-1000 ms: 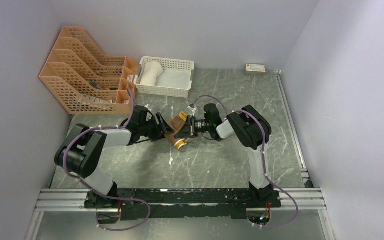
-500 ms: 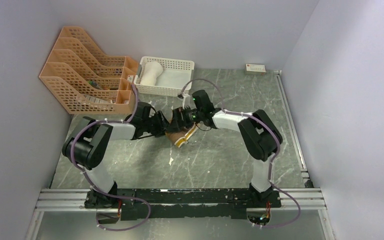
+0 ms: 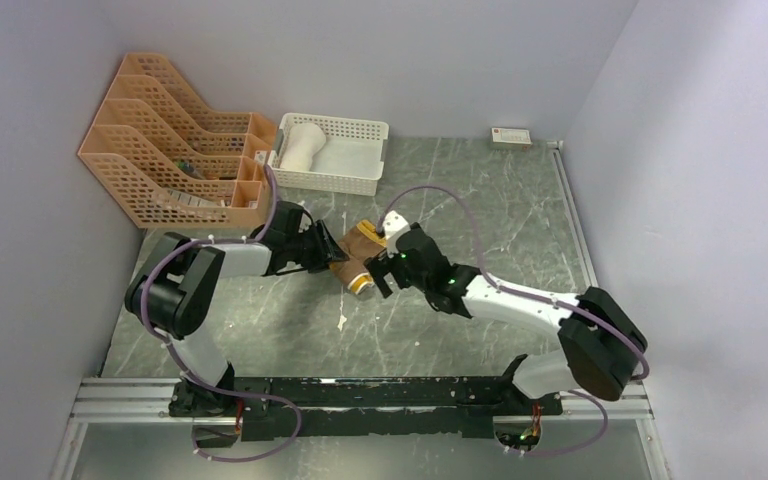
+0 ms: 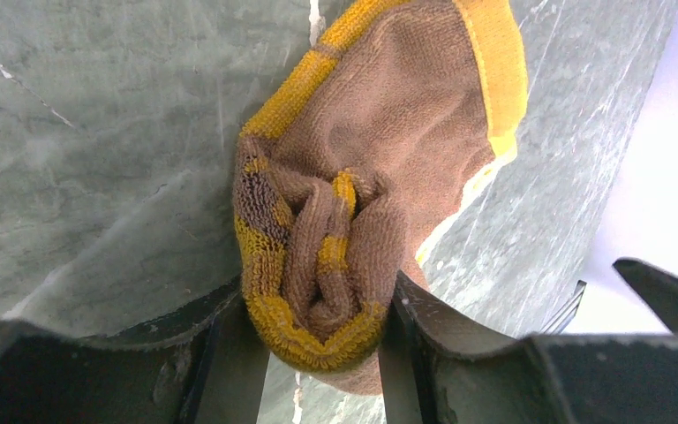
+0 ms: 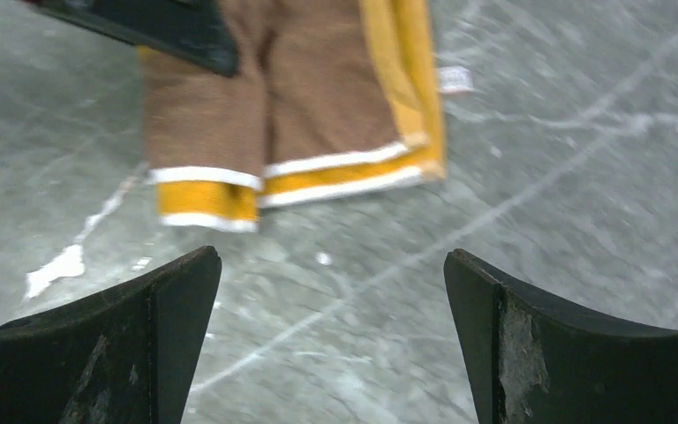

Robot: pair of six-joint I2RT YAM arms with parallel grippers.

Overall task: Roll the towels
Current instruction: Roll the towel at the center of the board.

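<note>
The brown and mustard-yellow towel (image 3: 353, 262) lies folded on the grey table. In the left wrist view its bunched end (image 4: 335, 256) sits squeezed between both fingers of my left gripper (image 4: 322, 340), which is shut on it. My left gripper (image 3: 327, 252) holds the towel from the left. My right gripper (image 3: 376, 273) hovers just right of the towel and is open. In the right wrist view the towel (image 5: 300, 97) lies beyond the gripper (image 5: 328, 258), with bare table between the fingers. The cream-white towel (image 3: 300, 146) lies rolled in the white basket (image 3: 360, 182).
A peach multi-slot file rack (image 3: 170, 160) stands at the back left, next to the basket. A small white box (image 3: 511, 136) sits by the back wall. Walls close in on three sides, and a metal rail (image 3: 585, 250) runs along the table's right edge.
My right gripper has opened, let go of the brown towel and swung round to its near right side. My left gripper has closed on the towel's end.
</note>
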